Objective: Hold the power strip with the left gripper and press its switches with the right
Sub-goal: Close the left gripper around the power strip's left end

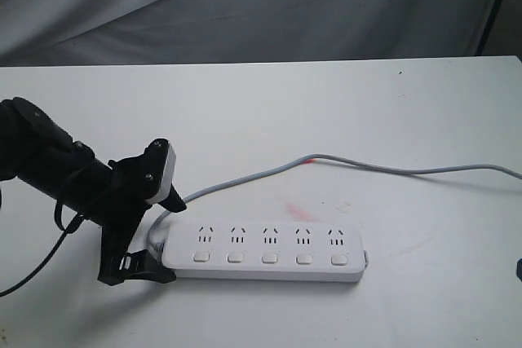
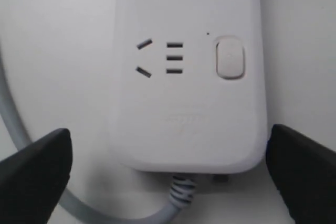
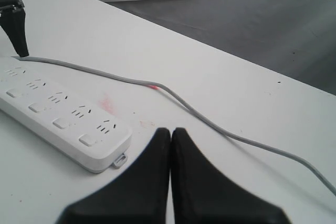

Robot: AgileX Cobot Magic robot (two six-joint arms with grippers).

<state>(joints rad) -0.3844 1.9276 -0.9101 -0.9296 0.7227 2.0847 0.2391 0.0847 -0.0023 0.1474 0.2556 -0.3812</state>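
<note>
Left pincer straddling the cord end, nothing pressed yet.

My left pincer (image 2: 167, 174) is spread wide, one finger on each side of the power strip (image 1: 265, 250) at the end where the grey cord (image 1: 391, 169) comes out. The strip lies flat on the white table (image 1: 408, 103), running straight out ahead from between those fingers. One finger stands clear of the strip's edge. The other sits just beside it, and from the wrist view I cannot say for sure whether it touches. I judge the hold not yet made, since the fingers have yet to close on the strip. My right pincer (image 3: 170, 137) is pressed together, tips meeting, holding nothing, with the strip's far end ahead of it and apart. All five switches (image 1: 270, 257) are unpressed by me. Clamping and the whole pressing run are left to do.
</note>
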